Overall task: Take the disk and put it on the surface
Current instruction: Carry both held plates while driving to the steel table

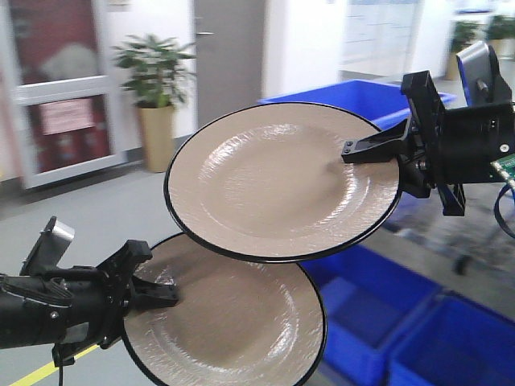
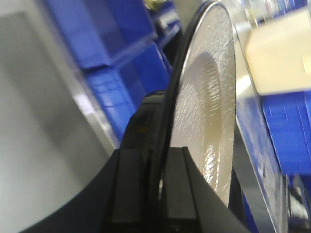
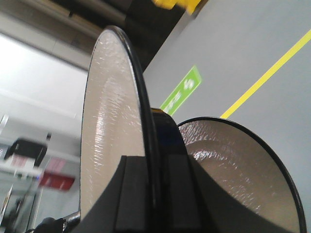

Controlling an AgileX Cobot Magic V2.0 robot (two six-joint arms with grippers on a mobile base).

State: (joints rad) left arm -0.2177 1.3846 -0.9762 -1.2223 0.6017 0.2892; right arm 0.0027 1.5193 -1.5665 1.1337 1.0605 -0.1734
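Two beige disks with black rims hang in the air. My right gripper (image 1: 358,151) is shut on the right edge of the upper disk (image 1: 273,177), seen edge-on in the right wrist view as disk (image 3: 109,121) between the fingers (image 3: 180,194). My left gripper (image 1: 157,289) is shut on the left edge of the lower disk (image 1: 233,322), seen nearly edge-on in the left wrist view. The upper disk overlaps the lower one's top. The lower disk (image 3: 243,165) also shows beyond the right gripper. The dark metal tabletop is partly in view at the right.
Blue plastic bins (image 1: 402,338) stand low at the right, another bin (image 1: 354,96) sits behind the upper disk, and more bins (image 2: 112,58) show in the left wrist view. A potted plant (image 1: 157,96) and doors stand at the back. The grey floor carries a yellow line (image 3: 267,77).
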